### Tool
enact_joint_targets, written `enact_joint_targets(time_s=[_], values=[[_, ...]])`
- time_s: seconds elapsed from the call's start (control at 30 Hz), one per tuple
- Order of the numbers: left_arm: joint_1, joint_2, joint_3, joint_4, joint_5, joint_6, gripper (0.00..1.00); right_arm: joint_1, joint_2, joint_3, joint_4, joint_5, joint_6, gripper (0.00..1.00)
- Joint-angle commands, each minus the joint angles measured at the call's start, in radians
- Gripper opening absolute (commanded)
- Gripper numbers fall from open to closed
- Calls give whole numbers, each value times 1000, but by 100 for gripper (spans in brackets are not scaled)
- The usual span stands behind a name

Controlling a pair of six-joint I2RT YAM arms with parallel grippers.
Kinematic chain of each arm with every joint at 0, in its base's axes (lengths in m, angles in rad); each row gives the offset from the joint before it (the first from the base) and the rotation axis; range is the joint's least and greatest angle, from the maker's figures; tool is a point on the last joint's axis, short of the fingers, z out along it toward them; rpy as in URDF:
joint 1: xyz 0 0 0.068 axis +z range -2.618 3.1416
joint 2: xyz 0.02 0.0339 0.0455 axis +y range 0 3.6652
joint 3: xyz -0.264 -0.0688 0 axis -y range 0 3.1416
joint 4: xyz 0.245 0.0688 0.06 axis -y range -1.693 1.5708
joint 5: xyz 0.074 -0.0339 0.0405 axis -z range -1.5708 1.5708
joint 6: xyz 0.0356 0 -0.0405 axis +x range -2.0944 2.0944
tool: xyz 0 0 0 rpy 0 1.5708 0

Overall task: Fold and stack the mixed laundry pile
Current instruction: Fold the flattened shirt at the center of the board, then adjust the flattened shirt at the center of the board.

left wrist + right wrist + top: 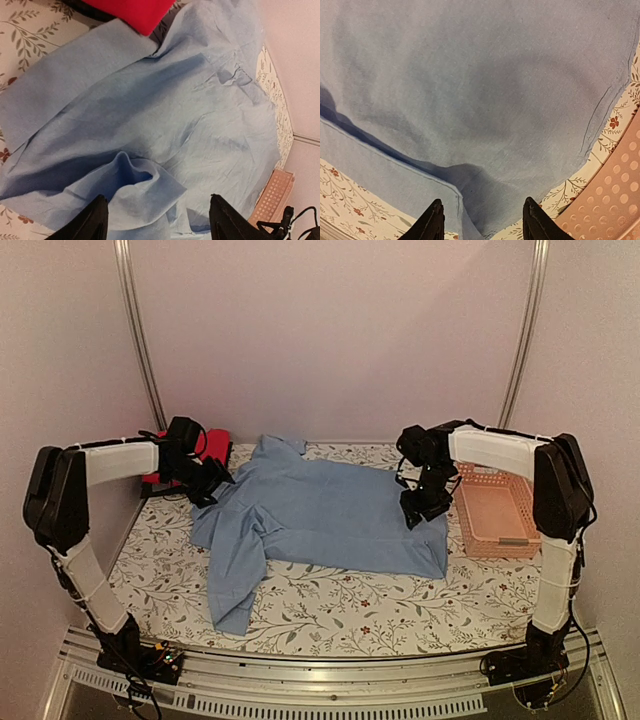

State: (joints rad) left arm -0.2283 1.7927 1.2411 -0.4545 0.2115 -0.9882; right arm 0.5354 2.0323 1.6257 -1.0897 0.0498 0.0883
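The light blue shirt [330, 510] lies spread across the floral tablecloth, one sleeve [235, 585] trailing toward the near edge. A bright red garment [212, 447] sits at the back left, partly behind my left arm. My left gripper [210, 480] hovers at the shirt's left shoulder, jaws open, with a raised fold of blue cloth [135, 182] lying loose below its empty fingers [95, 220]. My right gripper [425, 505] stands over the shirt's right hem, open, above the folded edge [455, 192]; the fingers [432, 222] hold nothing.
A pink slatted basket [497, 512] stands at the right, close beside my right gripper, and shows at the lower right of the right wrist view [615, 200]. The floral tablecloth [330, 605] runs to the near rail. Walls close in at the back and both sides.
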Motion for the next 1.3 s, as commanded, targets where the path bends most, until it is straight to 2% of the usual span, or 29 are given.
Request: enact_joint_targets(time_s=[0.0,0.1,0.23,0.33,0.43,0.63,0.73,0.9,1.0,1.03,1.13,1.17,1.2,1.27], values=[[67,-129,-65,0,-27,75,70,1,-142,-20,56,-197,32,52],[101,-134,-118,-1,15,114,69,8,-154,-86,76,-297,25,50],[106,-109,-161,57,106,135,55,15,-136,-122,138,-389,22,46],[107,-76,-192,86,143,112,48,22,-113,-163,190,-473,40,43],[109,-24,-200,107,144,101,38,22,-74,-211,228,-450,43,39],[120,85,-187,45,112,101,23,-18,17,-256,218,-275,37,35],[124,57,-248,-4,86,70,18,-26,17,-254,194,-183,38,35],[138,-97,-473,-23,85,5,16,32,-19,-293,201,-282,9,36],[140,-221,-564,-22,84,-12,18,115,-33,-316,182,-325,4,38],[140,-263,-572,-27,75,-12,23,126,-43,-337,186,-340,14,39],[141,-373,-562,-40,57,3,53,119,-84,-371,212,-349,68,49],[141,-402,-547,-56,51,19,59,109,-104,-369,213,-348,78,51],[142,-422,-525,-87,40,33,65,101,-114,-365,210,-352,87,53],[142,-461,-487,-147,35,79,68,89,-140,-354,205,-363,100,54]])
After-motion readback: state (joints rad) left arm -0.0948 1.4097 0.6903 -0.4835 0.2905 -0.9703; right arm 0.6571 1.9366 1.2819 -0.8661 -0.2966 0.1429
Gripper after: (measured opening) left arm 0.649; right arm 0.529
